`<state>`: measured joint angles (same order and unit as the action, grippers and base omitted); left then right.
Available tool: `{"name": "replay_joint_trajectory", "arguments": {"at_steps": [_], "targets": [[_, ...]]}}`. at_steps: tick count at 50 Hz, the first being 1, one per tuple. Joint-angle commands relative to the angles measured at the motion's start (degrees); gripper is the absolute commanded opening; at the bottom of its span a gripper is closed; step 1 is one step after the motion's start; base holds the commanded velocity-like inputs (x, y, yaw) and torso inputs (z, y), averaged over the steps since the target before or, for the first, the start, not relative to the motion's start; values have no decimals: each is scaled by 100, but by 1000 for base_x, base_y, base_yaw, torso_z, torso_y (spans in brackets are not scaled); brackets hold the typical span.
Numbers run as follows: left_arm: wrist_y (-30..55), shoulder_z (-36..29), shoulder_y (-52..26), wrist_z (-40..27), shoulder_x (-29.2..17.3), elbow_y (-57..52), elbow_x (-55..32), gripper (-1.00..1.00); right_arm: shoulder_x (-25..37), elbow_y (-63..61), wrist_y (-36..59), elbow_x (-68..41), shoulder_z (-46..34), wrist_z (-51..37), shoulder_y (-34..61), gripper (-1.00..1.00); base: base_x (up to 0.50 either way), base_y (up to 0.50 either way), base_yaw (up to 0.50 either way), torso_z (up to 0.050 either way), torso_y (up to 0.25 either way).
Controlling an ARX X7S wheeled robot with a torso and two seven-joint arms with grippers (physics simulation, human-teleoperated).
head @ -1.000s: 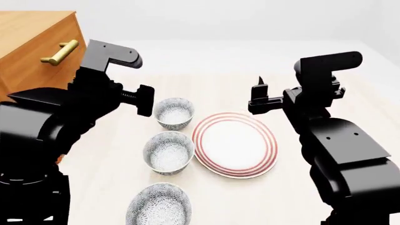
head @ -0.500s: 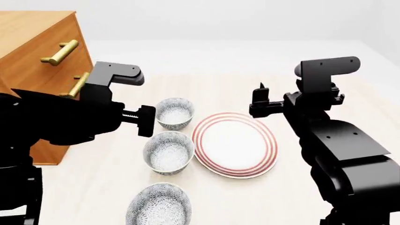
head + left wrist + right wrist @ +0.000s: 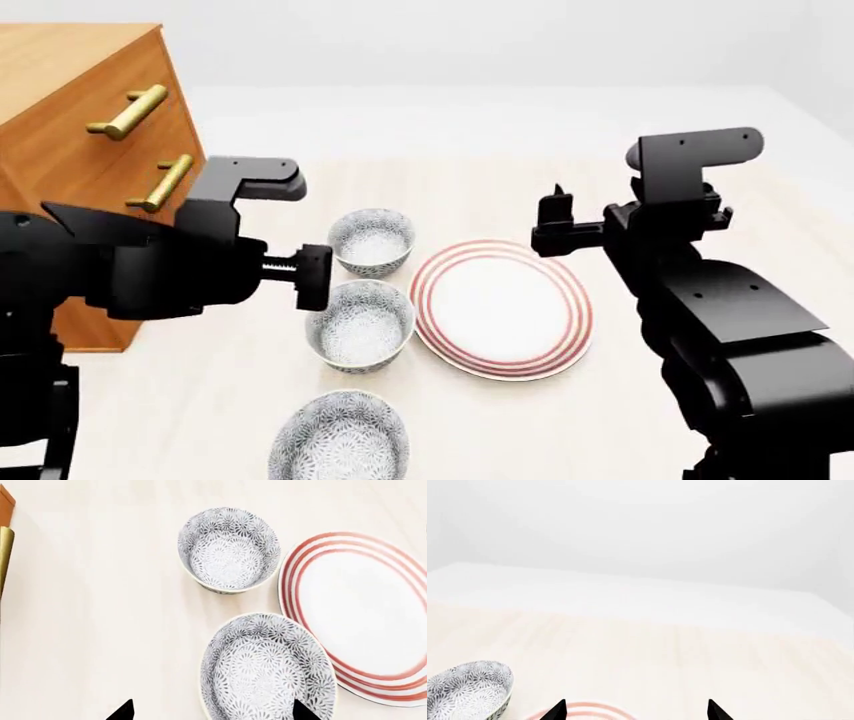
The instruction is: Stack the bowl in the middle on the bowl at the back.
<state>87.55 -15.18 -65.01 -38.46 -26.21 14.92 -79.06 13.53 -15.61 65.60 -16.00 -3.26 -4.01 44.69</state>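
Observation:
Three speckled bowls stand in a line beside a plate. The bowl in the middle [image 3: 360, 325] [image 3: 267, 667] lies right under my left gripper [image 3: 316, 277] [image 3: 212, 713], which hovers open above it, one fingertip over the bare table and the other over the bowl's far rim. The bowl at the back [image 3: 371, 240] [image 3: 228, 547] stands empty just beyond it. My right gripper [image 3: 557, 218] [image 3: 636, 711] is open in the air over the far edge of the plate and holds nothing; the back bowl [image 3: 467, 690] shows at the edge of its view.
A white plate with red rings [image 3: 501, 308] [image 3: 363, 615] lies right of the bowls. A third speckled bowl [image 3: 340, 440] sits nearest me. A wooden cabinet [image 3: 80, 110] with brass handles [image 3: 130, 110] stands at the left, close behind my left arm.
My left arm has dropped and swung forward, bringing its gripper from beside the back bowl to over the middle bowl. The right arm has barely shifted.

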Motion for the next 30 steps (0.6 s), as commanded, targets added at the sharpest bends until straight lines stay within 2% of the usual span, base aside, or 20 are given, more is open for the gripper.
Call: {"name": "replay_joint_trajectory", "arguments": {"at_steps": [1, 30], "targets": [[-104, -25, 66, -316, 0, 322, -400, 100, 2, 26, 1, -20, -20, -32, -39, 100, 0, 0, 0, 0, 0], [-967, -848, -190, 722, 218, 1229, 491, 100, 58, 82, 4, -85, -46, -69, -81, 100, 0, 0, 0, 0, 0]]}}
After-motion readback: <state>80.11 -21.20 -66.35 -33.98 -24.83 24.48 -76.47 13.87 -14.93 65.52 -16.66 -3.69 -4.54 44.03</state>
